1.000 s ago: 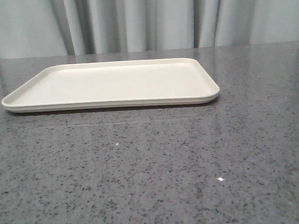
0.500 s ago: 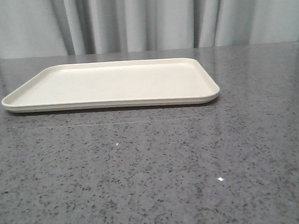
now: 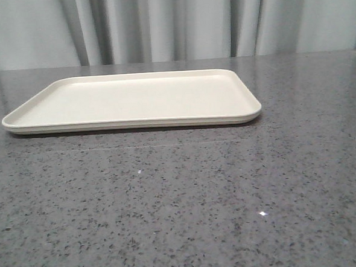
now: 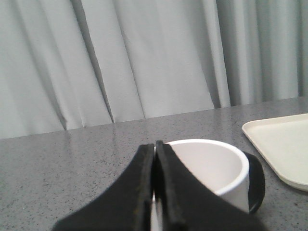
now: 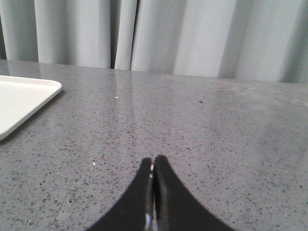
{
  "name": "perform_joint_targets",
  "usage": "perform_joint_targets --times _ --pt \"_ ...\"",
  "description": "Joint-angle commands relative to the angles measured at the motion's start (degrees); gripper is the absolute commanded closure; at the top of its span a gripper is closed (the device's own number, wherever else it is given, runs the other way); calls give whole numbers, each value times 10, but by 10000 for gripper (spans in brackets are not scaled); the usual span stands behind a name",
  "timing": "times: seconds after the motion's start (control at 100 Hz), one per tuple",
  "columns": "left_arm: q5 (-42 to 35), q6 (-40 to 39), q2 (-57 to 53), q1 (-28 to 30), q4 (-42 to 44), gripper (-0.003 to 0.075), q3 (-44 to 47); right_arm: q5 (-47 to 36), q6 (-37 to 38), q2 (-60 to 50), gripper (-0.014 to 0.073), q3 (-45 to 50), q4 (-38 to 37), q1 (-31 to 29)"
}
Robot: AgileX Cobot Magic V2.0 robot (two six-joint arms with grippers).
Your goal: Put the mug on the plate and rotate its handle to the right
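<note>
Front view shows only the flat cream rectangular plate (image 3: pixel 131 103) on the speckled grey bench (image 3: pixel 182 206). Left wrist view alone shows the white mug (image 4: pixel 211 171) with its glossy black handle (image 4: pixel 256 185) standing on the bench beside the plate, just beyond the left end effector (image 4: pixel 155 159), whose fingers are pressed together. Right end effector (image 5: pixel 153 168) is likewise closed on nothing above bare bench.

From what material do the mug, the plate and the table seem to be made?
The mug: probably glazed ceramic, white and smooth, with a glossy black handle. The plate: likely matte plastic or melamine, cream, with a thin moulded rim and no shine. The table: looks like polished grey speckled stone or a stone-look laminate, and it reflects points of light.
</note>
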Motion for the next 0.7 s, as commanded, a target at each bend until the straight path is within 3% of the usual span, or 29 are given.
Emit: perform_joint_targets --times 0.0,0.4,0.69 --pt "-60 -1 -17 3 -2 740 5 -48 -6 -13 659 0 3 -4" --pt "-68 -1 -17 3 -3 740 5 -48 -6 -13 659 0 4 -4" --pt "-29 -2 -17 3 -36 740 5 -46 -6 -13 659 0 4 -4"
